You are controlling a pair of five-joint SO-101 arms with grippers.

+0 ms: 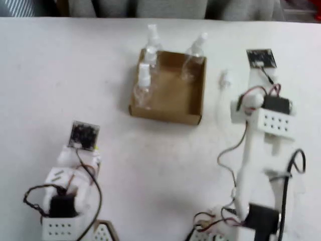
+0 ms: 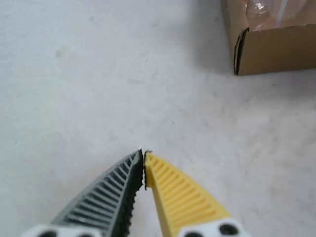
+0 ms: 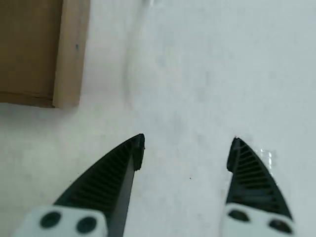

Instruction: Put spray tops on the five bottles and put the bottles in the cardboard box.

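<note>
Bottles (image 1: 144, 83) of clear plastic, each with a white spray top (image 1: 152, 31) fitted, stand in the cardboard box (image 1: 193, 108). Four show there. Three are ranged along the box wall on the left arm's side, and one is at the far corner on the right arm's side. Their bodies are see-through, so the brown floor of the box shows through them and the white tops are what catches the eye.

A loose spray top with its thin tube lies on the white table (image 1: 75, 65) just beside the box, between its wall and the right arm. Its small white head points away from the arms. It is faint against the table (little more than a pale outline), and in the right wrist view it is a dim streak next to the box wall.

The box is shallow and open-topped, made of plain brown card with a lighter cut edge round the rim.

The left gripper (image 2: 143, 157) is well short of the box, on the near side of its corner. Its grey and yellow fingers are pressed together tip to tip, with nothing between them. The right gripper (image 3: 187, 144) is over bare table beside the box's outer wall. Its two black fingers are spread wide apart and hold nothing.
</note>
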